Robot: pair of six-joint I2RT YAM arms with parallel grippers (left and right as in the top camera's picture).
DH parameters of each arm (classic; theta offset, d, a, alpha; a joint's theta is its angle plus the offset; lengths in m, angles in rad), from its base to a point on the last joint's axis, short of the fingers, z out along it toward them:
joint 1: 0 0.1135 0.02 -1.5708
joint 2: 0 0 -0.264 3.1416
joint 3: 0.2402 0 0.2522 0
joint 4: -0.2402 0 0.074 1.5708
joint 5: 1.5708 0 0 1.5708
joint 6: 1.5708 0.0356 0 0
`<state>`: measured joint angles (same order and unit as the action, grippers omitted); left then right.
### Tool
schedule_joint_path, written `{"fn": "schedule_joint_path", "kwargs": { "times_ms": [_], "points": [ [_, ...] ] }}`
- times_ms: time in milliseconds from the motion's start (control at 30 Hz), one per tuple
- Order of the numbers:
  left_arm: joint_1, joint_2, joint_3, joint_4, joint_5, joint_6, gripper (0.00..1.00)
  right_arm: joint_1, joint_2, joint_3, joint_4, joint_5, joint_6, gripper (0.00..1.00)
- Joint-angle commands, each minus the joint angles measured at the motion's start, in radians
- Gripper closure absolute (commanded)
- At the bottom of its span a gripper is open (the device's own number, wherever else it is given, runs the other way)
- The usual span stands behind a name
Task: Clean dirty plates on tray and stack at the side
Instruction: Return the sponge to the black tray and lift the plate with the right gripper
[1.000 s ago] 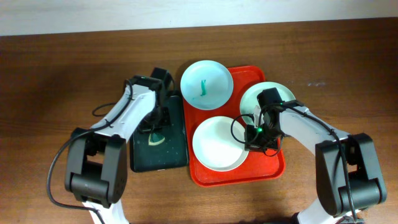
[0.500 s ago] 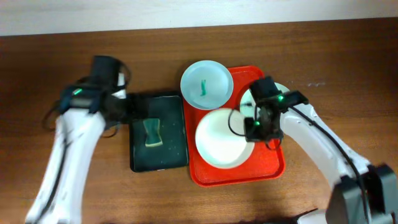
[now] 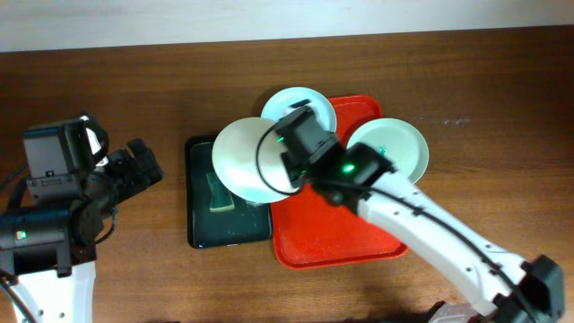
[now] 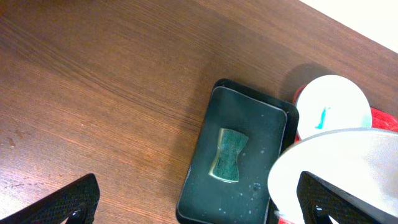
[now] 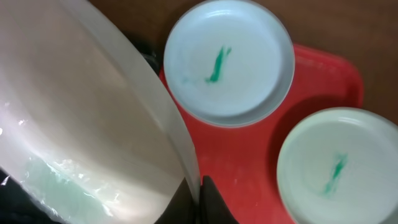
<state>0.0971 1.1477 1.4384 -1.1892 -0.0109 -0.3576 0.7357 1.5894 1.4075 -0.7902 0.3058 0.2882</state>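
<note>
We see the right claw (image 5: 200, 198) shut tight on the rim of one plate (image 3: 238, 160). It holds the plate up over the black tray (image 3: 202, 229) with the green sponge (image 4: 227, 155), just left of the red tray (image 3: 336, 238). Two others with green marks sit at the red tray's far end: the left plate (image 3: 307, 101) and the right plate (image 3: 401, 144). The left claw (image 3: 142, 164) is wide open, holds nothing, and is far off to the left.

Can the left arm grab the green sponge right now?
Probably, though barely: nothing lies between the open left gripper and the sponge, but the plate in the right gripper overhangs its edge.
</note>
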Motion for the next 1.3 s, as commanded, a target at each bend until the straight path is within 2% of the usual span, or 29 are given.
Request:
{"fn": "schedule_joint_path", "kwargs": {
  "times_ms": [0, 300, 600, 1267],
  "points": [
    [0.004, -0.007, 0.01, -0.001, -0.011, 0.015, 0.0, 0.088, 0.054, 0.018, 0.039, 0.257, 0.008, 0.96],
    [0.004, -0.006, 0.01, -0.001, -0.011, 0.015, 0.0, 0.279, 0.057, 0.018, 0.058, 0.655, -0.017, 0.96],
    [0.004, -0.006, 0.01, -0.001, -0.011, 0.015, 0.0, 0.403, 0.057, 0.018, 0.054, 0.798, -0.03, 0.96],
    [0.004, -0.006, 0.01, -0.001, -0.011, 0.015, 0.01, 0.423, 0.057, 0.018, 0.05, 0.809, -0.029, 0.96]
  ]
}}
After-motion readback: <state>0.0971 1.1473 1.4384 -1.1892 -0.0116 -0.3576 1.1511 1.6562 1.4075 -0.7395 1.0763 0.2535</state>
